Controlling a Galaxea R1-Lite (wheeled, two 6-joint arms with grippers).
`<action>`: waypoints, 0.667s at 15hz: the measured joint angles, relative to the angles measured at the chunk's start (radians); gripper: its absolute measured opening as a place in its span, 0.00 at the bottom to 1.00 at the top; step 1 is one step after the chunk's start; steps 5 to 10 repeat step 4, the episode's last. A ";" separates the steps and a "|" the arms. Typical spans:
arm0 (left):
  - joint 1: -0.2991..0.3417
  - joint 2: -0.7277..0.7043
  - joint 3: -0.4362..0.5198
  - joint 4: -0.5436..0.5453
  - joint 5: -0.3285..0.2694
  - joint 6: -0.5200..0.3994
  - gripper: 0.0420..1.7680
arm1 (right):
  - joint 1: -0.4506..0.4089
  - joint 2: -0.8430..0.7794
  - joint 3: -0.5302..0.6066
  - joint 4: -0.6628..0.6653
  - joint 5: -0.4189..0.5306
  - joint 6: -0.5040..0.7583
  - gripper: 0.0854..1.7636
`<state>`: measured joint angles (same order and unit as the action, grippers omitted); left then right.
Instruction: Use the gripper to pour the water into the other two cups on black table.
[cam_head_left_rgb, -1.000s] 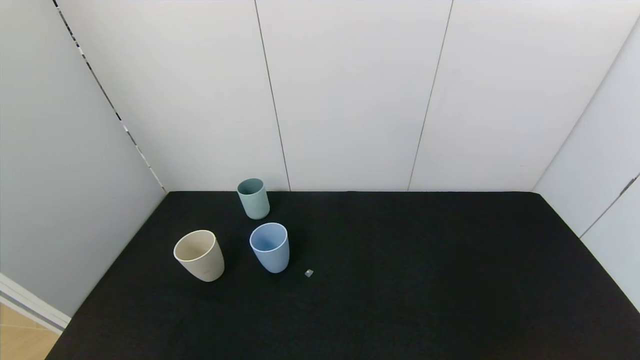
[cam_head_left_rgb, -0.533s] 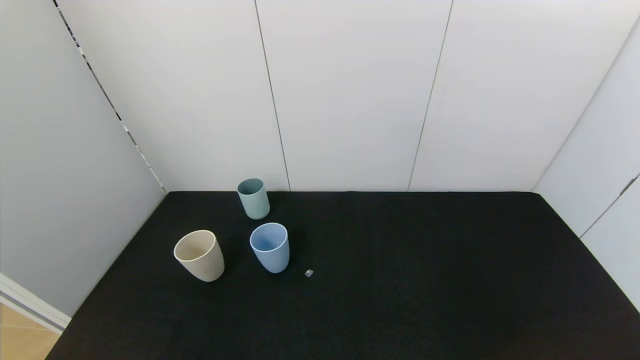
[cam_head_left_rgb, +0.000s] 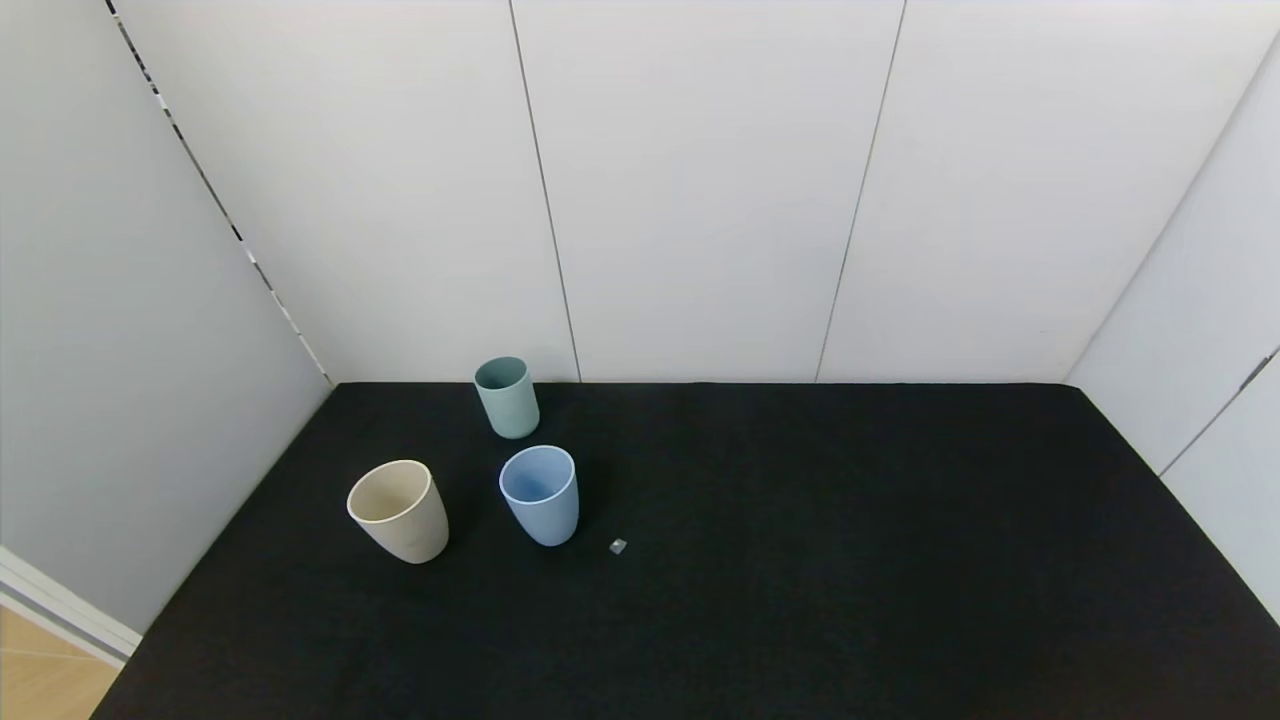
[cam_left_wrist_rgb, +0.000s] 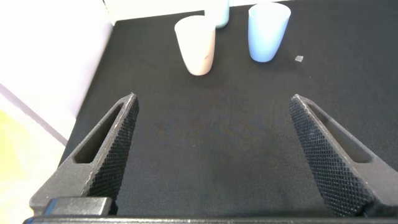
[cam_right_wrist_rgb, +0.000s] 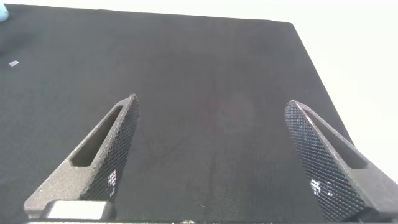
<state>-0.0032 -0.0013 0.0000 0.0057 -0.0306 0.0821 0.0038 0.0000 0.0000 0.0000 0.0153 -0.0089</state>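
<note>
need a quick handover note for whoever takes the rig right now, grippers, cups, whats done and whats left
Left gripper: jaws open, empty, above the black table, short of the cups.
Right gripper: jaws open, empty, over bare table at the right.
Teal-green cup stands upright at the back; beige cup and light blue cup upright in front of it. A tiny pale speck lies beside the blue cup.
Done: nothing gripped.
Left: grasp the teal-green cup, pour into both others.

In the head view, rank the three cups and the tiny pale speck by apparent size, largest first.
1. beige cup, nearest the camera, which may add to its size
2. light blue cup, looks slightly smaller
3. teal-green cup, farthest back, so true size is unsure
4. pale speck, by far the smallest
</note>
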 joint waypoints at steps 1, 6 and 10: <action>0.000 0.000 0.000 0.000 0.000 0.000 0.97 | 0.000 0.000 0.000 0.000 0.000 0.000 0.97; 0.000 0.000 0.000 0.000 0.000 0.000 0.97 | 0.000 0.000 0.000 0.000 0.000 0.000 0.97; 0.000 0.000 0.000 0.000 0.000 0.000 0.97 | 0.000 0.000 0.000 0.000 0.000 0.000 0.97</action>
